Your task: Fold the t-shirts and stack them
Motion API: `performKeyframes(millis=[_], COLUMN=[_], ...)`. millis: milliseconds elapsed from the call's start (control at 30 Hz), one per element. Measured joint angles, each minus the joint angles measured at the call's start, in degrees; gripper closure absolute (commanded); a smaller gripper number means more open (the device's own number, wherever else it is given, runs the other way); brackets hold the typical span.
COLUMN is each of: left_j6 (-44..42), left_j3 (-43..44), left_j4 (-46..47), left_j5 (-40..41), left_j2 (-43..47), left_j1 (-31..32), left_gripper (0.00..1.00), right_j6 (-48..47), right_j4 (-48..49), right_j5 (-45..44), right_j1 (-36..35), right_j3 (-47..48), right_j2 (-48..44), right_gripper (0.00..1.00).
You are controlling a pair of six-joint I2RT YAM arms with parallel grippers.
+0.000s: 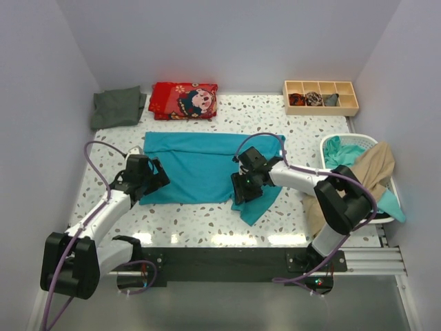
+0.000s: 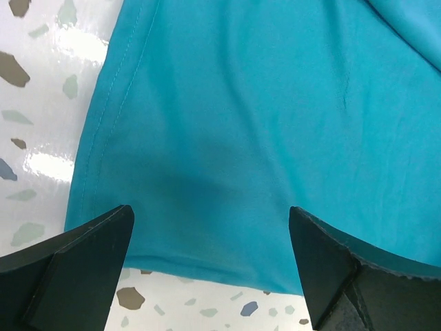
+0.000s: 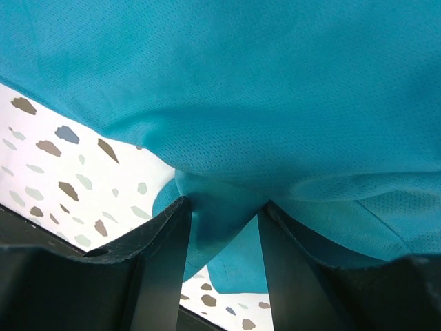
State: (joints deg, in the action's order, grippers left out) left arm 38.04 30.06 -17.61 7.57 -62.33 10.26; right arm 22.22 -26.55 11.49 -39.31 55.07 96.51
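Observation:
The bright teal t-shirt (image 1: pixel 193 162) lies spread across the middle of the table. My left gripper (image 1: pixel 157 178) is open over the shirt's near-left corner; in the left wrist view its jaws stand wide apart (image 2: pixel 210 255) astride the teal hem (image 2: pixel 262 124). My right gripper (image 1: pixel 240 193) is at the shirt's near-right part, part open around a bunched fold of teal cloth (image 3: pixel 241 83) between its fingers (image 3: pixel 224 227). The dark grey-green t-shirt (image 1: pixel 117 107) lies folded at the back left. The beige t-shirt (image 1: pixel 372 169) hangs over the basket at the right.
A red cartoon-print cloth (image 1: pixel 184 100) lies at the back. A wooden divider box (image 1: pixel 320 110) with small bundles stands at the back right. A white basket (image 1: pixel 348 141) at the right holds more teal cloth (image 1: pixel 336 153).

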Motion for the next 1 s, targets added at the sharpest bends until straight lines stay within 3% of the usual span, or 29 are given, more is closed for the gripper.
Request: performKeyframes(millis=[167, 467, 733, 833, 1000], left_j6=[1.38, 2.93, 4.04, 4.85, 5.97], left_j3=[0.00, -1.99, -2.34, -2.60, -3.41], left_j4=[-1.92, -6.73, -8.04, -8.22, -7.93], left_j5=[-0.76, 0.68, 1.79, 2.01, 2.29], left_j2=[0.11, 3.02, 1.90, 1.77, 0.59], left_j1=[0.00, 0.11, 1.33, 2.27, 3.65], left_gripper=[0.00, 0.00, 0.00, 0.04, 0.23], right_j6=[-0.07, 4.55, 8.59, 9.92, 11.72], right_j4=[-2.69, -7.41, -7.80, -8.11, -7.72], right_j5=[-2.75, -7.76, -7.78, -7.74, -7.52], right_j1=[-0.11, -0.11, -0.11, -0.11, -0.11], right_j3=[-3.06, -11.26, -18.82, -21.05, -22.64], right_j2=[-4.22, -26.34, -28.37, -28.37, -28.41], right_gripper=[0.47, 0.44, 0.44, 0.45, 0.47])
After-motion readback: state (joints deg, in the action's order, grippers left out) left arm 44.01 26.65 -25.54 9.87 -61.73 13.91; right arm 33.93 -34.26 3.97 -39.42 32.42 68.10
